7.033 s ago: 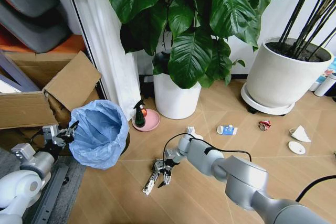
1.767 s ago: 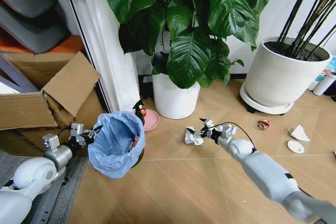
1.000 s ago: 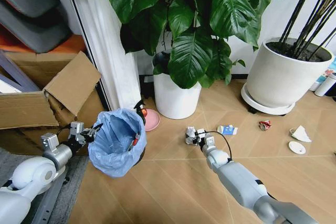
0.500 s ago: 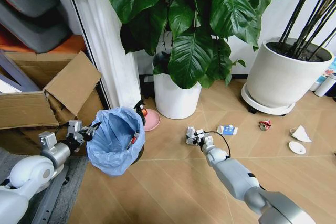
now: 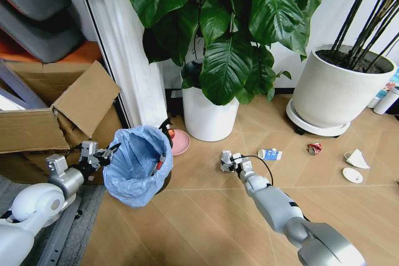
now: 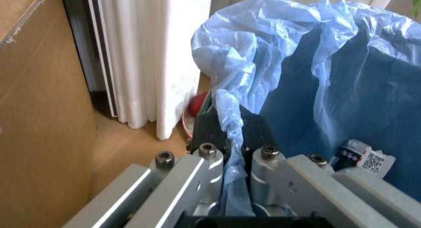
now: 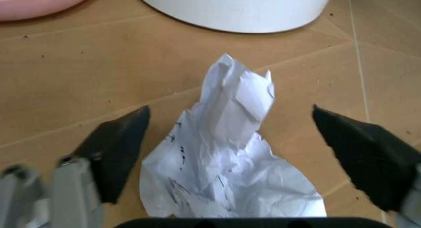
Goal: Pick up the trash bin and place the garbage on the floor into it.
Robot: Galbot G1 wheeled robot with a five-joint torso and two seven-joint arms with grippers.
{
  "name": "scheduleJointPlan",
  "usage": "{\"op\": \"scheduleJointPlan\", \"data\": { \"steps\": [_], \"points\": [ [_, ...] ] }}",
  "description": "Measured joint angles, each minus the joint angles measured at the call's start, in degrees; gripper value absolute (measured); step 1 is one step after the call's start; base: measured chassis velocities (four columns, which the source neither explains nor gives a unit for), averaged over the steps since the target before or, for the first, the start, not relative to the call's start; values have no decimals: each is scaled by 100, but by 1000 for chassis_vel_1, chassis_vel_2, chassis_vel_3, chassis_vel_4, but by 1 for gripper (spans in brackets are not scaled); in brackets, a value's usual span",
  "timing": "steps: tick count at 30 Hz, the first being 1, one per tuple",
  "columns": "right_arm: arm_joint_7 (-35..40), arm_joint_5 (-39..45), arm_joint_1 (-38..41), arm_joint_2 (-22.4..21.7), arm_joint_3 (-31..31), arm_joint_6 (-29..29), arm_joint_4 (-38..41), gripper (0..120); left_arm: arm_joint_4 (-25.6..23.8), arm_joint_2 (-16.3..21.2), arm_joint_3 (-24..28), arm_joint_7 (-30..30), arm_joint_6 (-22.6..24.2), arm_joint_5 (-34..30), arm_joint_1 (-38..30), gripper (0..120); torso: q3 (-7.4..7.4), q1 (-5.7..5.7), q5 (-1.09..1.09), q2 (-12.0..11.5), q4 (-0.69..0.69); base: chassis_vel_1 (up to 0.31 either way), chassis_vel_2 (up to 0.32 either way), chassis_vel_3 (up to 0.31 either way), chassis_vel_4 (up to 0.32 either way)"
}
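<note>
the left arm reaches forward from the lower left, well above the light tan chevron-plank floor (image 5: 206,216); its left gripper (image 5: 107,152) is clamped on the rim of the small round black trash bin lined with a crinkly light-blue plastic bag (image 5: 134,165), the fingers (image 6: 204,154) pinching a fold of that bag; the bin hangs tilted, its mouth turned up and toward the right, in front of an open brown cardboard box (image 5: 56,113) and beside a white curtain (image 5: 128,60); a small printed wrapper (image 6: 358,156) lies inside the bag; the right arm stretches out low across the planks, its right gripper (image 5: 228,161) down at a crumpled white paper wad (image 7: 227,164); its two dark fingertips (image 7: 118,144) stand spread apart on either side of the wad, not yet pinching it; farther right on the floor lie a blue-white small carton (image 5: 270,154), a crushed red can (image 5: 313,148) and a white lid (image 5: 352,175), near a large white plant pot (image 5: 336,91).
</note>
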Motion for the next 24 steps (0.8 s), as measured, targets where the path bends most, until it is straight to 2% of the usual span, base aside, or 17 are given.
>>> {"op": "scheduleJointPlan", "data": {
  "steps": [2,3,6,8,9,12,15,16,19,20,23,24],
  "points": [
    [-30,-20,38,34,11,13,-70,78,12,0,4,7,-2,-2,-10,0,0,0,0,0,0,0,0,0,0],
    [-30,-20,38,34,11,13,-70,78,12,0,4,7,-2,-2,-10,0,0,0,0,0,0,0,0,0,0],
    [-55,-39,72,76,29,26,-135,63,36,0,9,24,-7,-5,-20,0,0,0,0,0,0,0,0,0,0],
    [-55,-47,76,85,30,26,-145,60,39,0,10,28,-7,-7,-22,0,0,0,0,0,0,0,0,0,0],
    [-51,-65,79,100,30,25,-164,53,47,0,12,33,-9,-9,-29,0,0,0,0,0,0,0,0,0,0],
    [-45,-76,82,106,29,24,-176,46,53,0,13,36,-10,-12,-35,0,0,0,0,0,0,0,0,0,0],
    [-35,-79,97,107,24,20,-187,31,62,0,13,43,-13,-22,-45,0,0,0,0,0,0,0,0,0,0],
    [-35,-79,97,107,24,20,-187,31,62,0,13,43,-13,-22,-45,0,0,0,0,0,0,0,0,0,0],
    [-21,-79,103,105,17,16,-192,16,68,-3,15,49,-14,-22,-45,0,0,0,0,0,0,0,0,0,0],
    [-21,-79,103,105,17,16,-192,16,68,-3,15,49,-14,-22,-45,0,0,0,0,0,0,0,0,0,0],
    [-13,-79,103,93,3,14,-193,1,75,-10,18,56,-16,-22,-44,0,0,0,0,0,0,0,0,0,0],
    [-13,-79,103,92,2,13,-195,0,77,-11,19,56,-16,-22,-44,0,0,0,0,0,0,0,0,0,0]
  ]
}}
